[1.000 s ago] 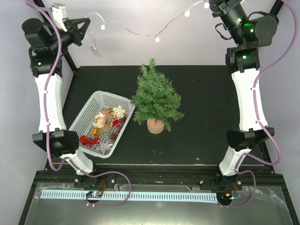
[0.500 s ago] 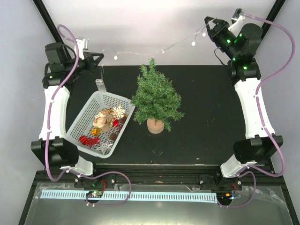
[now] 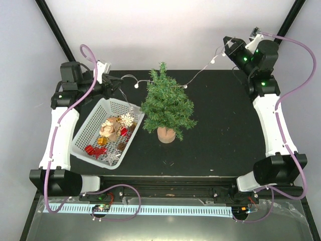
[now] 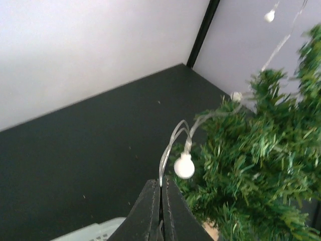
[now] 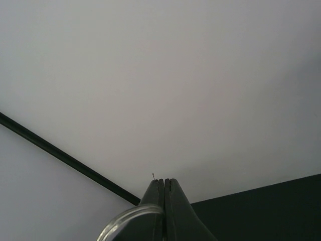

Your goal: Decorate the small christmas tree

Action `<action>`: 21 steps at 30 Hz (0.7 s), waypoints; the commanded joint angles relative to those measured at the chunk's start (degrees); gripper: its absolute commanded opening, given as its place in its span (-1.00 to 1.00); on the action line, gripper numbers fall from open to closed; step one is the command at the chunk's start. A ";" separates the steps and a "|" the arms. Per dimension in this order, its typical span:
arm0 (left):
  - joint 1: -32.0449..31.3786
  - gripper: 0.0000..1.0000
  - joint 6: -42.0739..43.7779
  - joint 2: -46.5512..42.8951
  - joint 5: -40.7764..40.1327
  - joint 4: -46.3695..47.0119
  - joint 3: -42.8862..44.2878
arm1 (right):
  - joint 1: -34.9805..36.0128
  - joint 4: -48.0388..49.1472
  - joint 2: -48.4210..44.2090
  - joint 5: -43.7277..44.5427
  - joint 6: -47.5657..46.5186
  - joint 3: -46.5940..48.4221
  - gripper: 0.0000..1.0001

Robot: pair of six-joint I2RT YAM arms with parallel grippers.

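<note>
The small christmas tree (image 3: 167, 106) stands on its tan wooden base mid-table; it also shows in the left wrist view (image 4: 266, 150). A thin wire light string (image 3: 200, 72) with small white bulbs hangs between both grippers and drapes across the tree's top. My left gripper (image 3: 119, 83) is shut on one end of the string, just left of the tree; the wire (image 4: 168, 150) leaves its closed tips (image 4: 161, 183) with a bulb (image 4: 184, 166) beside them. My right gripper (image 3: 228, 45) is shut on the other end, high at the back right; its jaws (image 5: 164, 181) pinch the wire (image 5: 128, 218).
A white perforated basket (image 3: 90, 124) with several ornaments, including a snowflake (image 3: 127, 119) and red pieces (image 3: 94, 150), sits left of the tree. Black frame posts (image 3: 55, 30) rise at the back corners. The black table (image 3: 220, 125) lies right of the tree.
Both grippers have come down with the light string, the left one in towards the tree. The string, earlier stretched above the tree, now lies across its top.
</note>
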 commanded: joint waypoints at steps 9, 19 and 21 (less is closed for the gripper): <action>-5.11 -0.97 2.23 -3.87 1.25 -4.74 -8.00 | -0.78 -0.55 -5.68 2.79 -3.58 -6.03 -0.98; -9.48 -0.97 0.75 -5.72 1.48 -6.89 -10.06 | -2.34 -1.53 -8.81 3.97 -3.69 -9.03 -0.98; -9.91 -0.97 0.31 -6.14 1.60 -6.84 -11.24 | -2.51 -1.85 -9.38 4.04 -3.90 -9.33 -0.98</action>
